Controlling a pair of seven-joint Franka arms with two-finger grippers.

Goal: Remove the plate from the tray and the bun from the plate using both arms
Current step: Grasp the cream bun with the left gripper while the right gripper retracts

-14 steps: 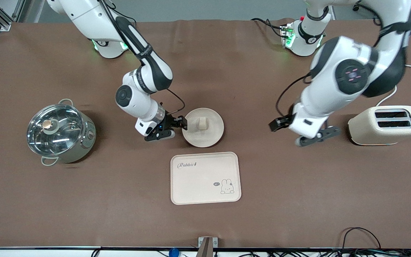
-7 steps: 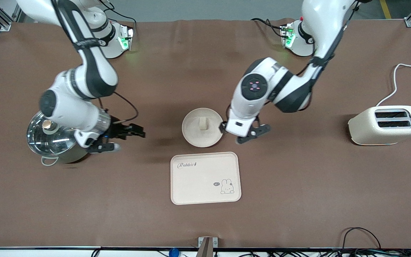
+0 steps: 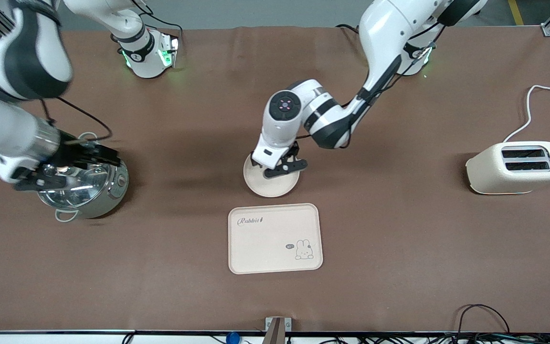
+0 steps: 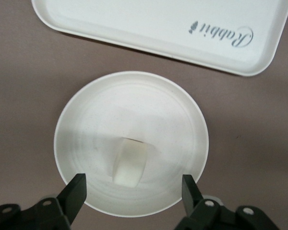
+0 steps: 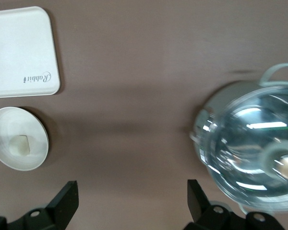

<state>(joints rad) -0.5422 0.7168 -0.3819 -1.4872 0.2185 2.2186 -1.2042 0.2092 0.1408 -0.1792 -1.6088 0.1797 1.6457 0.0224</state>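
The round cream plate (image 3: 270, 186) rests on the brown table, just farther from the front camera than the rabbit tray. The bun (image 4: 129, 162) lies in the middle of the plate (image 4: 131, 100); in the front view the left gripper hides it. My left gripper (image 3: 282, 165) hangs over the plate, open and empty, and its fingers straddle the bun in the left wrist view (image 4: 133, 189). My right gripper (image 3: 81, 165) is open and empty over the steel pot, well away from the plate. The right wrist view (image 5: 132, 191) shows plate (image 5: 19, 139) and bun (image 5: 20, 145) at a distance.
A cream rectangular tray (image 3: 275, 238) with a rabbit drawing lies nearer the front camera than the plate. A steel pot with a glass lid (image 3: 84, 191) stands toward the right arm's end. A cream toaster (image 3: 516, 167) with a cord stands toward the left arm's end.
My right gripper left the plate's edge and swung away to over the pot. My left arm swung from near the toaster to over the plate. Plate and bun stayed put.
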